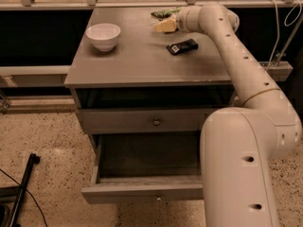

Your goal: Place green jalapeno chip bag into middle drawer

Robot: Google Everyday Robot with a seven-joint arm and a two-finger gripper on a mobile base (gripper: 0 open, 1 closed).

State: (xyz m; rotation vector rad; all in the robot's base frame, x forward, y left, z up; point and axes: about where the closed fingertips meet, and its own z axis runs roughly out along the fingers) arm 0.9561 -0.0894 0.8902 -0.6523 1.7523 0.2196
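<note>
Nearest me, the middle drawer (142, 192) stands pulled well out of the cabinet. Its dark inside is open from above, and its right end is hidden behind the bulk of the robot's arm (246, 79). One tier up, the matching drawer front (123, 119) is shut, its small knob (156, 122) in the centre.

Above that is the grey table (128, 65). A white bowl (103, 34) sits toward its left, and a small dark packet (182, 46) lies flat toward the right, apart from everything else. The arm stretches over the right side of the table to the far edge, past the packet. There the pincer (165, 26) sits low, just beside the green jalapeno chip bag (165, 12). The bag lies at the far edge, right of centre.

From where I stand the pincer seems to be at the bag's near side, possibly touching it, but I cannot tell whether it is released or clenched. Nothing shows the bag lifted.

The bag looks light and crinkly, with a slick film that would slide or buckle under a careless squeeze. I would take it across the middle of its body, pinching the film gently enough to spare the chips. A grip on a corner would likely leave it swinging or let it slip free. Being so light, it could skid toward the far edge if it is nudged before being gripped. The carry back to the drawer is long, so the hold wants to be secure before the lift.
</note>
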